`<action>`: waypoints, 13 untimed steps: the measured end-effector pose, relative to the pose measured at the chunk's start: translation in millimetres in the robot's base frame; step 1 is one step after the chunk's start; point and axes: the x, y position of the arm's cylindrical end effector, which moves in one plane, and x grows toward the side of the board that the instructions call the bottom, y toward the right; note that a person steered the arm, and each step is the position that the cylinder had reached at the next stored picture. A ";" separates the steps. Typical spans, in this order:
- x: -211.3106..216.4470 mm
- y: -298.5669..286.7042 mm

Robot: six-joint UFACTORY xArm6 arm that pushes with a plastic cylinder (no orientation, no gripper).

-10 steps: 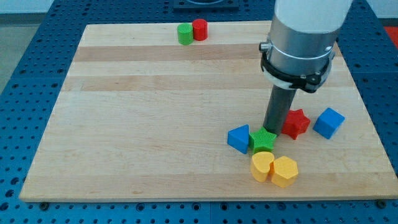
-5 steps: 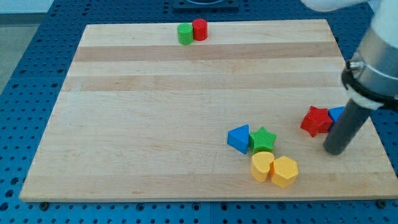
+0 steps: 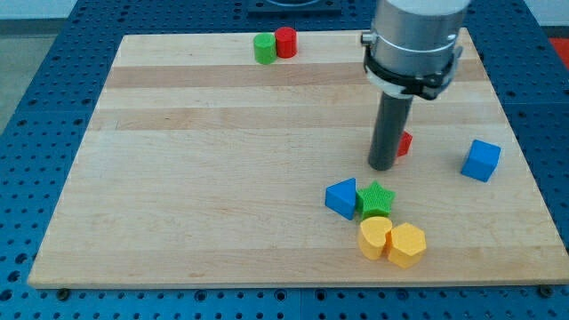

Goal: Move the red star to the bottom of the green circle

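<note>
The red star [image 3: 404,144] lies right of the board's middle, mostly hidden behind my rod; only its right edge shows. My tip [image 3: 382,166] rests on the board at the star's lower left, touching or nearly touching it. The green circle [image 3: 264,49] stands near the view's top edge, far up and left of the star, with a red cylinder [image 3: 285,42] touching its right side.
A blue cube [image 3: 481,160] lies right of the star. Below my tip sit a blue triangle [image 3: 341,197], a green star [image 3: 376,199], a yellow heart [image 3: 374,237] and a yellow hexagon [image 3: 407,244], clustered together.
My rod swung from the right side back to the left and up. The red star moved up and left with it, away from the blue cube, which shifted slightly right.
</note>
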 end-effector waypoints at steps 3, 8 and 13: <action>-19.4 34.2; -132.2 -137.9; -170.4 -171.1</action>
